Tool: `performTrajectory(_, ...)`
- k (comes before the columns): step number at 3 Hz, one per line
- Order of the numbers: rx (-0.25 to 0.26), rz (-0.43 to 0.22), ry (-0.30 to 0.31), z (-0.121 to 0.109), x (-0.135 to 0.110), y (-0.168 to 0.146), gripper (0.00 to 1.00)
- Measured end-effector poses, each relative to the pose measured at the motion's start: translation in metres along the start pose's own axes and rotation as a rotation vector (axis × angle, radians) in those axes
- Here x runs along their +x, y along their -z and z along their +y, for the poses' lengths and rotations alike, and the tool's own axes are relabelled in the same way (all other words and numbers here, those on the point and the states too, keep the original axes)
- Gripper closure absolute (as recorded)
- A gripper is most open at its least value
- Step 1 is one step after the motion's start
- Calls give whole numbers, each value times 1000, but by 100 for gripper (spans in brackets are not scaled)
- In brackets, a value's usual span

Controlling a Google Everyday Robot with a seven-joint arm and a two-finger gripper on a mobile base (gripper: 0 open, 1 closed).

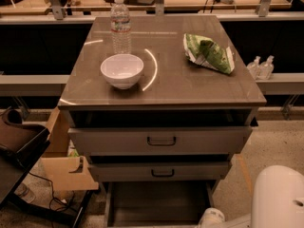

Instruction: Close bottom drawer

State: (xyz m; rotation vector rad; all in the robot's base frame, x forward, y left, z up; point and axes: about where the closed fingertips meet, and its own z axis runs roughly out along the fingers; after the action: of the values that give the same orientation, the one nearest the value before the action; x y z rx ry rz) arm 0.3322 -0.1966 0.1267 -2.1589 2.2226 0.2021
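Bottom drawer stands pulled out beneath the cabinet's two upper drawer fronts. Its dark box lies open to the top, and its front panel is cut off by the lower edge of the view. Far left, a cardboard box sits on the floor beside the cabinet. On the table top, a white bowl stands in the left half, and a water bottle stands upright just behind it toward the back edge. A crumpled green bag lies near the right edge. My gripper sits low, just beside the open drawer's right side near its front. I cannot tell whether it touches the drawer, but it is pressed together. My white arm fills the lower right.
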Motion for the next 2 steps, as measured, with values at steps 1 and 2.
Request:
performTrajectory(1, 72, -5, 16, -1, -22, 11, 100)
performTrajectory(2, 157, -1, 81, -7, -49, 23, 100)
